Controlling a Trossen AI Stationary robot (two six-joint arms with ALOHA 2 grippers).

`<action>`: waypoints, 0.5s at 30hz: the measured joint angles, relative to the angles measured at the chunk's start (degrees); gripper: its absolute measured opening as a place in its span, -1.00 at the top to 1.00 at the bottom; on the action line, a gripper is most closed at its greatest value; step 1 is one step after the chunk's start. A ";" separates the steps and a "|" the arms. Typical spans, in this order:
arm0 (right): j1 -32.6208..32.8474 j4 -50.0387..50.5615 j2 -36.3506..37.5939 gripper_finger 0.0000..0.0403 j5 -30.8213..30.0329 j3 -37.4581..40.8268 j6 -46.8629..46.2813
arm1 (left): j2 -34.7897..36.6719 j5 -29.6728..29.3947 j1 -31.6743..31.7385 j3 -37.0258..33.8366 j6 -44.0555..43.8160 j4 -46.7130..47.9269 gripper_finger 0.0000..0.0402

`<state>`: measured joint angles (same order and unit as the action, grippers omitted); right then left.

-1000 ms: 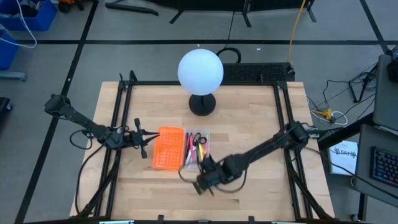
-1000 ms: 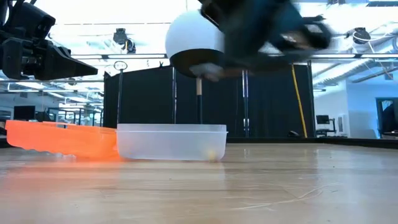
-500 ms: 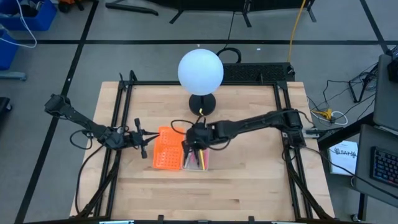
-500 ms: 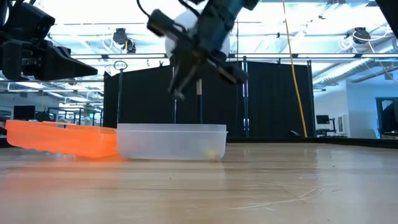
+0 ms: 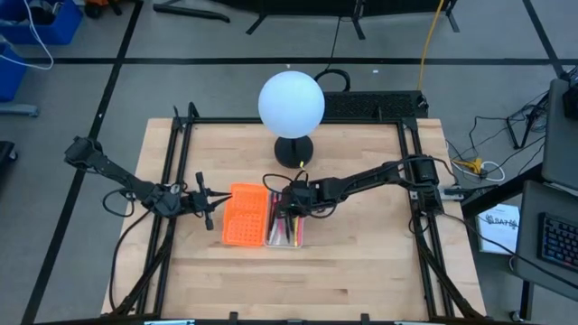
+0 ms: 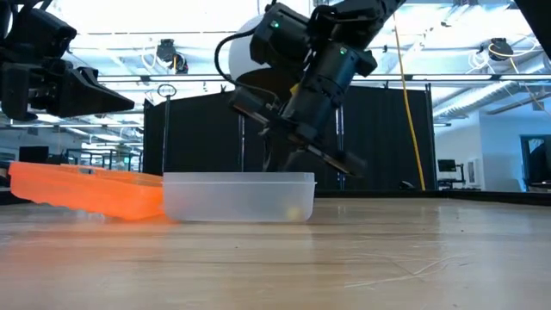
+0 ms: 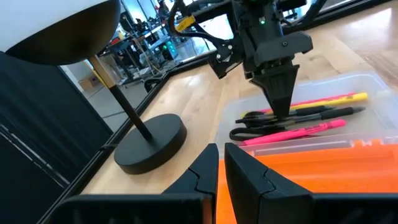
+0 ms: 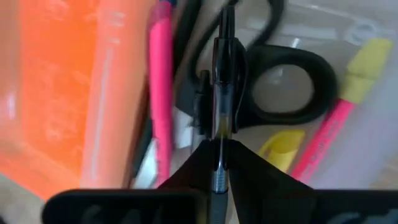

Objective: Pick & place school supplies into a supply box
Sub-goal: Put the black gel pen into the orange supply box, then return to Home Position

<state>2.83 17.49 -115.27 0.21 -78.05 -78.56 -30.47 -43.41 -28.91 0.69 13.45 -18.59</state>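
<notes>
The right claw (image 7: 278,99) grips a black pen (image 8: 221,93), tip down inside the clear tray (image 7: 373,84), lined up with the pens already lying there. The left claw (image 7: 217,163) waits pinched shut beside the orange half (image 5: 244,217) on the counter (image 5: 361,271).

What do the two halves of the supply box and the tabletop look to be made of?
The clear tray looks like frosted translucent plastic: light passes through its walls in the low view, and pens show dimly behind them. The orange half seems to be molded plastic with a grid pattern and a slight sheen. The table appears to be light wood, going by its visible grain and plank seams.
</notes>
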 joint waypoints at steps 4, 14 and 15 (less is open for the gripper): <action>0.00 -0.37 0.03 0.62 -0.07 0.43 -0.24 | 0.01 0.00 0.00 0.00 0.00 -0.07 0.81; 0.27 -0.52 2.35 0.40 -2.24 0.43 0.09 | 0.00 -0.01 0.00 0.00 -0.07 -0.04 0.81; 0.38 -0.52 3.02 0.40 -3.38 0.43 0.81 | 0.02 -0.01 0.00 0.00 -0.07 -0.02 0.81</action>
<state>3.21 16.97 -112.26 -3.16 -77.62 -77.76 -30.46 -43.42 -28.91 0.69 13.39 -18.61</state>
